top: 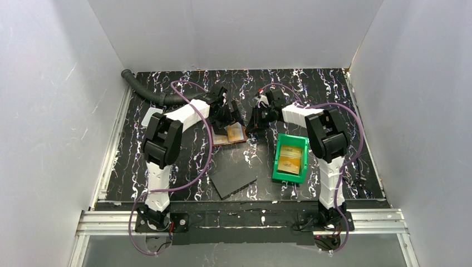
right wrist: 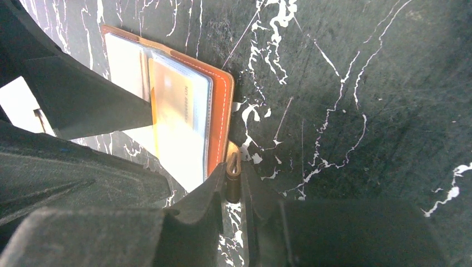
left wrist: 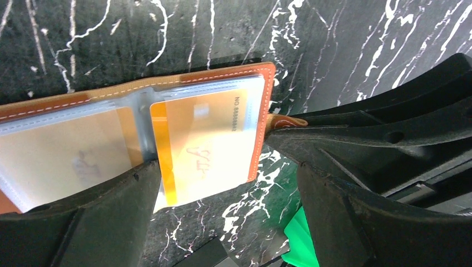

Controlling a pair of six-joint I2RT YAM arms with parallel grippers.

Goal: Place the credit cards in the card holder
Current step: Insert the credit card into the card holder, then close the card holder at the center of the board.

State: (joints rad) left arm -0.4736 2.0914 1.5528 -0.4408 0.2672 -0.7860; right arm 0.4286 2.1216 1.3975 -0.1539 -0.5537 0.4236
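Note:
The brown card holder (top: 232, 133) lies open on the table, its clear sleeves facing up (left wrist: 72, 150) (right wrist: 220, 105). An orange-yellow credit card (left wrist: 203, 147) (right wrist: 173, 114) sits partly inside the right-hand sleeve, with its left end sticking out towards the holder's middle fold. My left gripper (left wrist: 228, 208) (top: 224, 118) hovers open over the holder, one finger (left wrist: 119, 206) beside the card's corner. My right gripper (right wrist: 233, 177) (top: 254, 122) is shut on the holder's snap tab (right wrist: 232, 162) (left wrist: 283, 121) at the right edge. More orange-yellow cards (top: 291, 157) lie in the bin.
A green plastic bin (top: 281, 176) stands right of centre. A dark grey flat slab (top: 234, 178) lies near the front. A corrugated black hose (top: 146, 89) runs along the back left. A pale card-like piece (top: 148, 117) lies by the left arm. White walls enclose the table.

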